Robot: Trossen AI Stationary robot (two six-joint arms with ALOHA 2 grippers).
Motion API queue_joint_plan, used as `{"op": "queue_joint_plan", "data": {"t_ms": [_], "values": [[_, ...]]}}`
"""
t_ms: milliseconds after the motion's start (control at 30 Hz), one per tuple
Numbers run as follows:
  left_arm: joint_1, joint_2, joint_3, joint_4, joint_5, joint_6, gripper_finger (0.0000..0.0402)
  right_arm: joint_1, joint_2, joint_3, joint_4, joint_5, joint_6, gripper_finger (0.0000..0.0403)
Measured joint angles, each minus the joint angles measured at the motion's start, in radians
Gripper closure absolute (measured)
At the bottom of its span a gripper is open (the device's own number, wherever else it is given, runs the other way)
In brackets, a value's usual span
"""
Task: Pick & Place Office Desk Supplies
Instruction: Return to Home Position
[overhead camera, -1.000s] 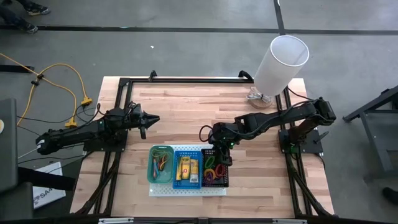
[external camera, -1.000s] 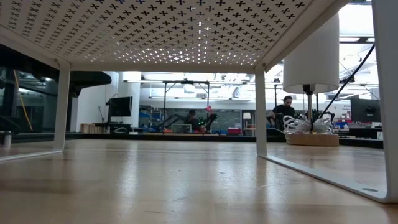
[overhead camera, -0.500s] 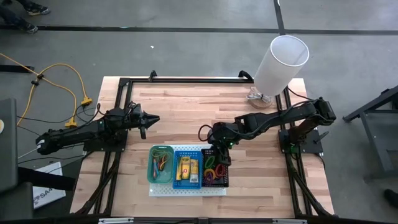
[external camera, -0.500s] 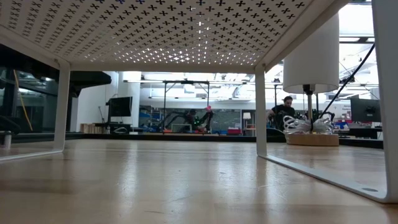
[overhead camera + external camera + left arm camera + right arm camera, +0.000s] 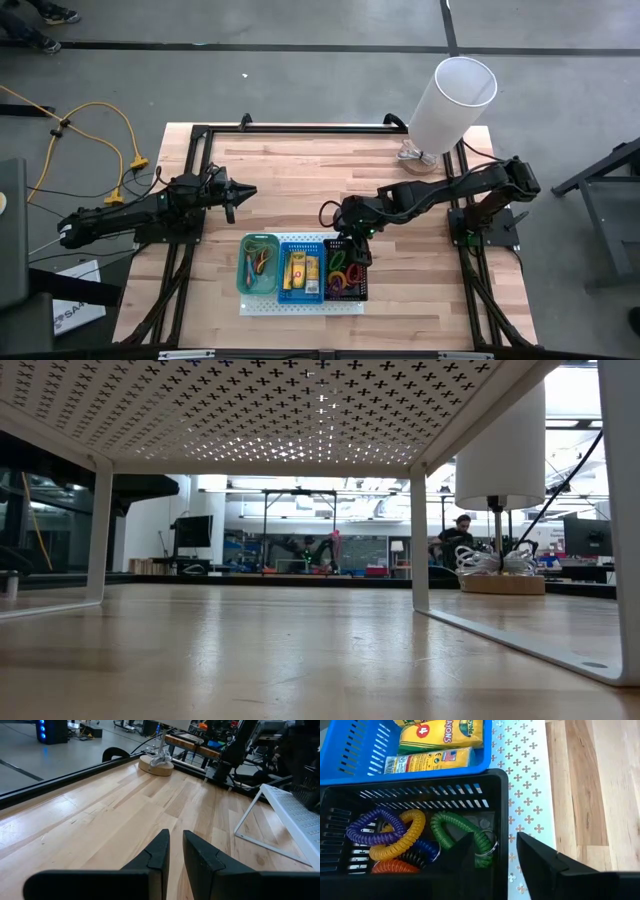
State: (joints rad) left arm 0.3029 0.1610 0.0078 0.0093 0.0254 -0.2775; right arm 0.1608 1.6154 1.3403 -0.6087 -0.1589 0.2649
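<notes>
Three bins stand side by side on a white perforated board [image 5: 300, 306]. The green bin [image 5: 247, 268] holds rubber bands. In the blue bin [image 5: 350, 755] lie yellow crayon packets [image 5: 442, 732]. Coiled loops fill the black bin [image 5: 420, 795]: purple [image 5: 367, 830], yellow [image 5: 402, 842], green [image 5: 462, 837] and orange [image 5: 395, 867]. My right gripper [image 5: 494, 840] hangs open over the black bin's side wall, one finger above the green loop, the other above the board. My left gripper [image 5: 238, 192] waits at the table's left, its fingers a narrow gap apart [image 5: 174, 837], with nothing between them.
A white lamp [image 5: 455, 95] on a round wooden base [image 5: 156, 765] stands at the table's far right. The low view looks out from under the board's underside [image 5: 300, 410], between its legs [image 5: 420, 540]. Bare wood lies between my two arms [image 5: 290, 180].
</notes>
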Motion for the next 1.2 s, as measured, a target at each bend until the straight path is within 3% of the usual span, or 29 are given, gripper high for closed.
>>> {"op": "queue_joint_plan", "data": {"t_ms": [367,800,1200], "values": [[0.000,0.000,0.000,0.000,0.000,0.000,0.0351,-0.016,-0.008,0.000,-0.003,0.000,0.003,0.0216],[0.000,0.000,0.000,0.000,0.000,0.000,0.0351,-0.030,-0.109,0.002,0.022,-0.007,0.011,0.0214],[0.000,0.000,0.000,0.000,-0.002,0.000,0.0351,-0.056,-0.109,0.000,0.022,0.050,0.032,0.0215]]}}
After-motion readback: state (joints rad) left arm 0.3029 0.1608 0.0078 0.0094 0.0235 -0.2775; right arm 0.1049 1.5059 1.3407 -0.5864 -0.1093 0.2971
